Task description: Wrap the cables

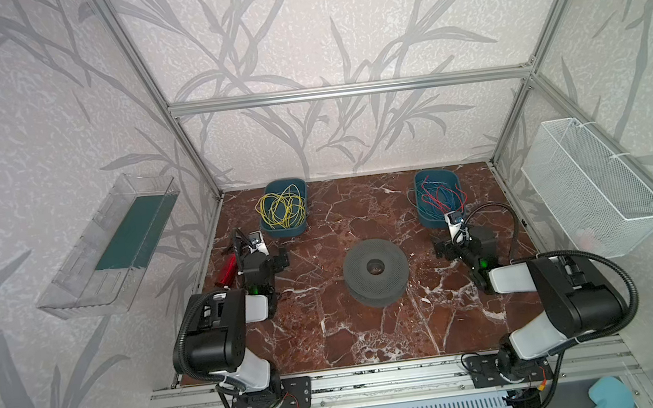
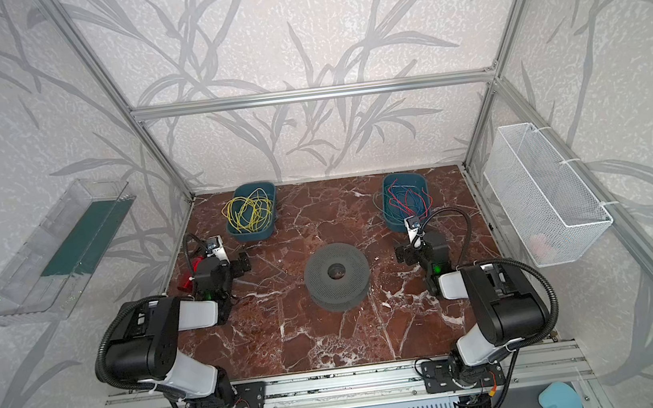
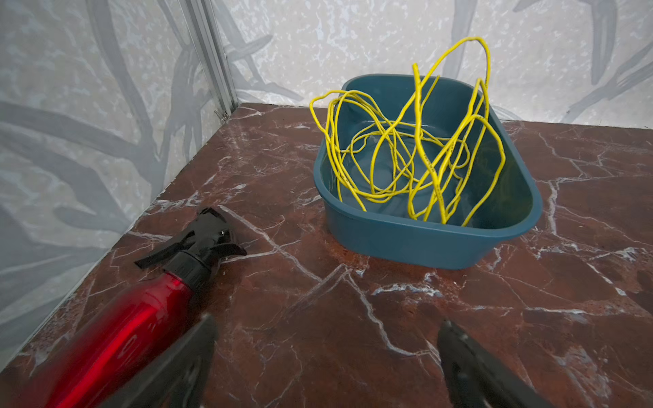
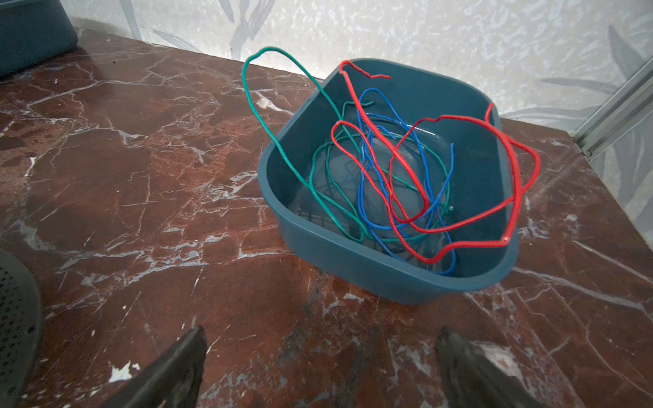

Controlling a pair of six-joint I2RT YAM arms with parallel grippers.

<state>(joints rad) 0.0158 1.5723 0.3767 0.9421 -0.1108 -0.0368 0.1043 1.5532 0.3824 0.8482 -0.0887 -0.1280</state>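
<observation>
The cables (image 3: 406, 152) are thin yellow wires, tangled loosely in a teal bin (image 3: 417, 243) at the back left of the marble table; they show in both top views (image 1: 281, 210) (image 2: 250, 213). Some loops stick up above the bin's rim. My left gripper (image 3: 327, 323) hangs open just in front of this bin, nothing between its fingers. My right gripper (image 4: 321, 332) is open too, empty, in front of the other teal bin (image 4: 353, 261). In a top view the left gripper (image 1: 264, 255) and the right gripper (image 1: 457, 237) sit low over the table.
The right bin holds red, blue and green wires (image 4: 406, 176). A grey perforated spool (image 1: 376, 272) stands mid-table. A red spray bottle (image 3: 123, 325) lies beside my left gripper. A white mesh basket (image 1: 595, 187) and a clear tray (image 1: 104, 247) hang on the side walls.
</observation>
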